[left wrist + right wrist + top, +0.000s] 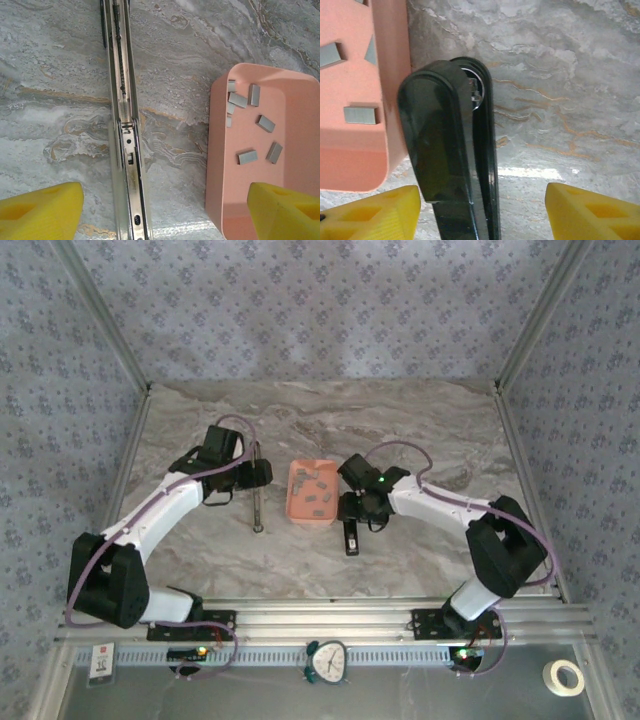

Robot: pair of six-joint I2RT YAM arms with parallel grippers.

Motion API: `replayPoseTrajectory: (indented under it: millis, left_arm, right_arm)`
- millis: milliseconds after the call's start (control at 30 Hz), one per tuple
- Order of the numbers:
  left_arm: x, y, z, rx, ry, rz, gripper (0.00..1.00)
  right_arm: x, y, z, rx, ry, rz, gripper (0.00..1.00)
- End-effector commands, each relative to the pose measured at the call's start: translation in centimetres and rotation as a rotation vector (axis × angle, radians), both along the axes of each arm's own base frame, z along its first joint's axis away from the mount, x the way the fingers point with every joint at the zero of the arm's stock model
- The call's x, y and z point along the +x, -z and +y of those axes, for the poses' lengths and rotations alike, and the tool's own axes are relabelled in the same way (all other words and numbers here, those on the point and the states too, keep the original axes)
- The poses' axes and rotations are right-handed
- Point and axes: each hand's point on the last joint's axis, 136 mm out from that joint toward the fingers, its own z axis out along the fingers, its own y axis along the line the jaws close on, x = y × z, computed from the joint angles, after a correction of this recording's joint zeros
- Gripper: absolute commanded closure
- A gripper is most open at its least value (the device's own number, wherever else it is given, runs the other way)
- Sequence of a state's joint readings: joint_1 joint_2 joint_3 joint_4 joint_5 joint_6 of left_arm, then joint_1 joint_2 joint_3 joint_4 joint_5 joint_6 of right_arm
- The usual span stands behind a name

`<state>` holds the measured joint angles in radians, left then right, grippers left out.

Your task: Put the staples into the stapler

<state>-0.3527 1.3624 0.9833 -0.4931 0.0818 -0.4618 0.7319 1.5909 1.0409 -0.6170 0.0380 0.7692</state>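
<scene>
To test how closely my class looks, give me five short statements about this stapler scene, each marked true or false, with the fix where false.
1. The staples lie in the pink tray. True.
2. The left gripper holds a staple. False: it is open and empty, over the metal rail.
3. The rail lies inside the tray. False: it lies on the table, beside the tray.
4. The black stapler lies on the table next to the tray. True.
5. The right gripper is shut on the stapler. False: its fingers stand apart, one on each side of it.
</scene>
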Motion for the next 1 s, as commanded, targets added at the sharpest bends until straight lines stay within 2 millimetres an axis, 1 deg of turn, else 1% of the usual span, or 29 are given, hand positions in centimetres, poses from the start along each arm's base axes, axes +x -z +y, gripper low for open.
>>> replayPoseTrajectory:
  millis: [0,267,333,400,533,633,733,867,967]
  left_arm:
    - [0.8,-1.3,0.3,-0.001,-0.013,-0.034,0.15]
    - [0.7,-1.1,0.4,0.0,-0.013,-0.032,0.15]
    - [0.8,-1.1,0.4,0.001,-0.012,-0.033,0.15]
    - [0.8,-1.2,0.4,0.002,-0.01,-0.036,0.15]
    - [1.1,-1.8,0.2,0.001,0.001,-0.05,0.15]
    - [1.2,-2.3,0.1,0.0,0.012,-0.064,0.15]
    - [1.3,-2.8,-0.2,-0.008,0.035,-0.08,0.15]
    - [1.2,-3.6,-1.5,-0.043,0.119,-0.103,0.15]
    - [1.0,-4.3,-2.9,-0.078,0.225,-0.132,0.15]
  right_arm:
    - [0.0,0.4,0.6,-0.011,-0.027,0.025,0.33]
    - [0.6,1.8,0.2,-0.055,-0.039,0.048,0.39]
    - [0.7,2.1,0.0,-0.065,-0.039,0.051,0.43]
    - [0.8,2.2,-0.2,-0.069,-0.041,0.044,0.5]
    - [1.0,1.8,-0.7,-0.075,-0.051,0.024,0.62]
    - [1.0,1.0,-1.0,-0.076,-0.063,-0.006,0.69]
    - [1.2,-0.4,-1.4,-0.073,-0.08,-0.059,0.74]
    - [1.2,-2.8,-2.0,-0.053,-0.13,-0.164,0.78]
    - [1.4,-4.9,-1.6,-0.001,-0.182,-0.26,0.8]
